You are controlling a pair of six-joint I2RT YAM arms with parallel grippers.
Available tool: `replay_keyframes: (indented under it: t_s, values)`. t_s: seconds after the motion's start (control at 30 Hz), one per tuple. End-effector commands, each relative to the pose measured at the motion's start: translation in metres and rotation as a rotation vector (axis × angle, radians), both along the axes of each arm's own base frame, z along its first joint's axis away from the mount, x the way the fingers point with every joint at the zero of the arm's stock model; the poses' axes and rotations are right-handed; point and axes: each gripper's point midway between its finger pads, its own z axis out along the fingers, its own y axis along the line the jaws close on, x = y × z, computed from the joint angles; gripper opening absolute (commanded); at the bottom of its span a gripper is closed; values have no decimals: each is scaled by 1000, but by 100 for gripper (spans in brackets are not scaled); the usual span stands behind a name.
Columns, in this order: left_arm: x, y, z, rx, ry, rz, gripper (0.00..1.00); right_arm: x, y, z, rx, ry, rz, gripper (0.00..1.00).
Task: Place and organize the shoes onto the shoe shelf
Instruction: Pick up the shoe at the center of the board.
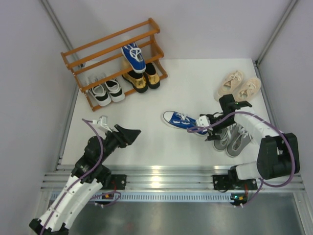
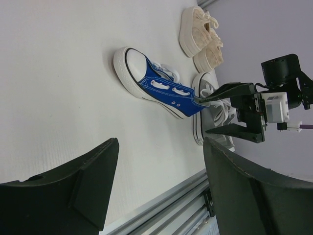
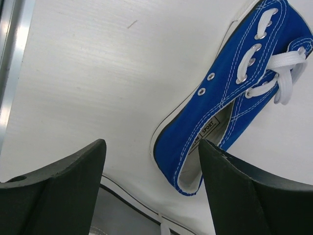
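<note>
My top camera looks down from behind me across the whole table (image 1: 146, 147). My left wrist camera sees the blue sneaker (image 2: 156, 88) from well off; my right wrist camera hangs close over its heel.

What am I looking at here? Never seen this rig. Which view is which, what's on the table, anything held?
Two robot arms are bolted at the near edge of a white table. The top view looks down from above and behind them. The other two views come from a camera on each wrist, so the dark shapes at the bottom are that arm's own fingers. At the far left stands a wooden shoe shelf holding the shelved blue sneaker, gold loafers and black-and-white sneakers. On the table lie the loose blue sneaker, beige lace-ups and grey sneakers. The left end effector is open and empty. The right end effector is open too, straddling the loose blue sneaker's heel; nothing is gripped.
</note>
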Motion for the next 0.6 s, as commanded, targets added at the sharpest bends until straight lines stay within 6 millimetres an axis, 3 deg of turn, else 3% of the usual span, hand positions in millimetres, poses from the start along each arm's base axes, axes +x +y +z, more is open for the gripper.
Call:
replay_keyframes:
  t_s: [0.0, 0.23, 0.57]
  values:
    - [2, 1, 4, -1, -29, 7, 75, 21, 0, 16, 7, -93, -26, 76]
    - [1, 2, 7, 0, -35, 10, 75, 34, -11, -6, -76, -79, -72, 66]
    - [1, 3, 7, 1, -34, 13, 75, 42, -9, -28, -186, -134, 13, 61]
